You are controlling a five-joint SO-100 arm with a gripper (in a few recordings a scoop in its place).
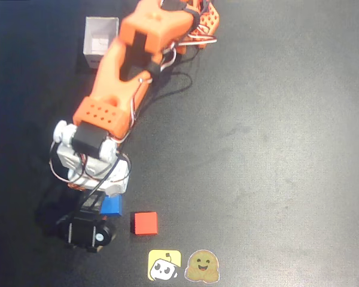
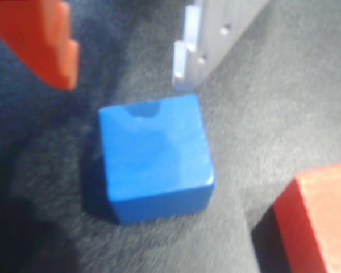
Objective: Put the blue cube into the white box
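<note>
The blue cube (image 2: pixel 154 156) is resting flat on the dark counter (image 1: pixel 275 149). In the wrist view it is lying just below the gap between the two fingers: the orange finger (image 2: pixel 42 40) is showing at the upper left and the white finger (image 2: pixel 207 40) at the upper right, and neither is touching the cube. The gripper (image 2: pixel 125 57) is about a quarter open, still opening, and is holding nothing.

In the overhead view the blue cube (image 1: pixel 111 205) is sitting near the lower left of the picture, partly covered by the white end of the arm, so only part of its top is showing. The red cube (image 1: pixel 145 223) is lying on the counter near it, to its right and slightly lower, apart from it. In the wrist view the red cube (image 2: pixel 321 219) is entering at the lower right corner.

The white box (image 1: pixel 99 40) is standing at the upper left in the overhead view, well apart from both cubes, with its right side partly hidden by the orange arm (image 1: pixel 128 72). Two stickers (image 1: pixel 182 265) are lying at the bottom edge, below the red cube.
</note>
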